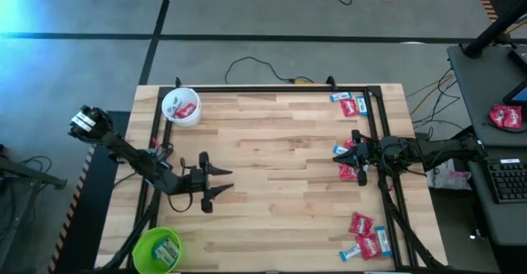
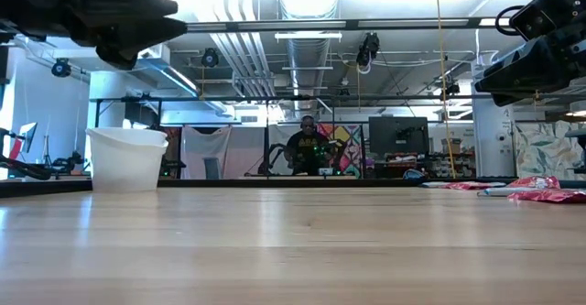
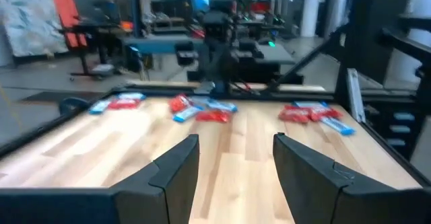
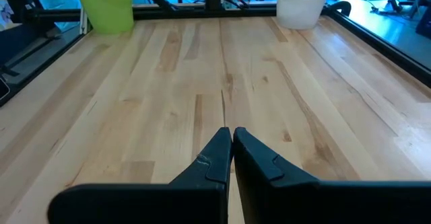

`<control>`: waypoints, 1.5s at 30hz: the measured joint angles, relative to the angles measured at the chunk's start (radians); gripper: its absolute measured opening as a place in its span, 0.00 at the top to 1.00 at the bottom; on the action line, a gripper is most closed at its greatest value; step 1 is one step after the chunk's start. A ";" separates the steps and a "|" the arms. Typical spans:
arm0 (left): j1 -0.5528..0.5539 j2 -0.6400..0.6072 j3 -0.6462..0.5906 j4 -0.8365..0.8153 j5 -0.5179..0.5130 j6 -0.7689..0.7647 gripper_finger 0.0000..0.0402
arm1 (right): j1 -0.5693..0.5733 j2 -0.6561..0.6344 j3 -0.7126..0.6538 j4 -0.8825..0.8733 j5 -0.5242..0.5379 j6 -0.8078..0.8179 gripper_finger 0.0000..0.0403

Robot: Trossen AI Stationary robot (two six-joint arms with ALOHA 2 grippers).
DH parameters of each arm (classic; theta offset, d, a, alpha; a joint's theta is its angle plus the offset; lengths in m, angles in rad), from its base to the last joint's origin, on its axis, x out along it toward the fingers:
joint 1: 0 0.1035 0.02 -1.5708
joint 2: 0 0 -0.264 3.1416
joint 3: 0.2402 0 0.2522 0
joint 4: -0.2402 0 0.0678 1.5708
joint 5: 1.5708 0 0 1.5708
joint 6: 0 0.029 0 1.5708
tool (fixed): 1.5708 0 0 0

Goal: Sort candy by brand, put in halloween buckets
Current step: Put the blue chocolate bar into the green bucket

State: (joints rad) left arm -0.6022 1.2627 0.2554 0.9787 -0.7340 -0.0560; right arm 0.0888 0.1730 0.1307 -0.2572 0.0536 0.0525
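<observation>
My right end effector was pinched closed on nothing, poised at the worktop's three o'clock edge amid red and blue candy. My left end effector was part open, empty, at nine o'clock. White bucket sat at eleven o'clock, green bucket at seven.

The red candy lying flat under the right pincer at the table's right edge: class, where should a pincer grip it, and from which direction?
Judging by the high view, come straight down from above. The red candy lies flat on the table, so no side offers a hold. Close across its narrow width, near the middle. The right pincer hangs over it, shut, so it must open first. Neighbouring wrappers lie close; aim at one piece.
</observation>
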 joint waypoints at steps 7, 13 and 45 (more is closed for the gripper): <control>0.001 0.009 -0.001 -0.072 0.090 -0.073 0.56 | 0.000 0.000 0.000 0.000 0.000 0.000 0.98; 0.002 0.008 -0.001 -0.108 0.104 0.007 0.58 | -0.003 -0.002 0.004 0.007 0.057 -0.002 0.98; 0.017 0.006 -0.001 -0.103 0.027 0.021 0.71 | -0.071 0.805 0.532 -0.463 0.378 0.804 0.90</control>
State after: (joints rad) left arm -0.5856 1.2690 0.2546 0.8760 -0.7071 -0.0350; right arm 0.0173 0.9775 0.6631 -0.7200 0.4318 0.8567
